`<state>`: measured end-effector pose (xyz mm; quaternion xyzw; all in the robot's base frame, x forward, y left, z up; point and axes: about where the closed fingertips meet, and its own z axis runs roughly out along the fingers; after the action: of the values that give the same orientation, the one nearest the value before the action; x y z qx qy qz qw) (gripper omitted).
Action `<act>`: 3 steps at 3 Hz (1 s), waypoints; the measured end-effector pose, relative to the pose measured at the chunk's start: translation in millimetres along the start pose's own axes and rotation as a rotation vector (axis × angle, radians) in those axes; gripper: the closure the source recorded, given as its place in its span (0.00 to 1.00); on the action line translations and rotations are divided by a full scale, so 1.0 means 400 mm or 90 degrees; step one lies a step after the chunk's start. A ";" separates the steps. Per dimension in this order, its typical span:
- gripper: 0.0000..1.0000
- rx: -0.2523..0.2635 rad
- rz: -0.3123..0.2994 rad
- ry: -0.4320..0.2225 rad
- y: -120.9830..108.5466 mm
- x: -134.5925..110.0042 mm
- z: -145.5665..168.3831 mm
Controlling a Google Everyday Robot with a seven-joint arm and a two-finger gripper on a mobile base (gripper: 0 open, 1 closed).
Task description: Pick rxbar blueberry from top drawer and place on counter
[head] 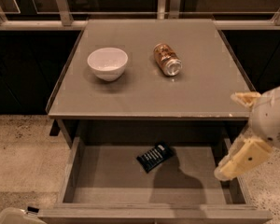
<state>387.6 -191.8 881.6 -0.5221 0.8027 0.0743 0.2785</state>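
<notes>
Camera view: nearest, the open drawer (107, 178) has the bar (155, 157) lying flat mid-bottom, toward the back. The gripper (242, 157) hangs over the drawer's right wall, open. Farther, the counter (144, 94) bears 1 bowl (107, 63) and 1 toppled can (167, 59), apart.
</notes>
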 end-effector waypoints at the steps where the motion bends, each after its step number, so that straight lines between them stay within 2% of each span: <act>1: 0.00 -0.013 0.043 -0.025 0.042 0.029 0.070; 2: 0.00 -0.014 0.046 -0.026 0.046 0.032 0.077; 3: 0.00 -0.004 0.055 -0.044 0.067 0.049 0.097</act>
<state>372.6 -179.8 834.2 -0.4848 0.8143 0.1066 0.3008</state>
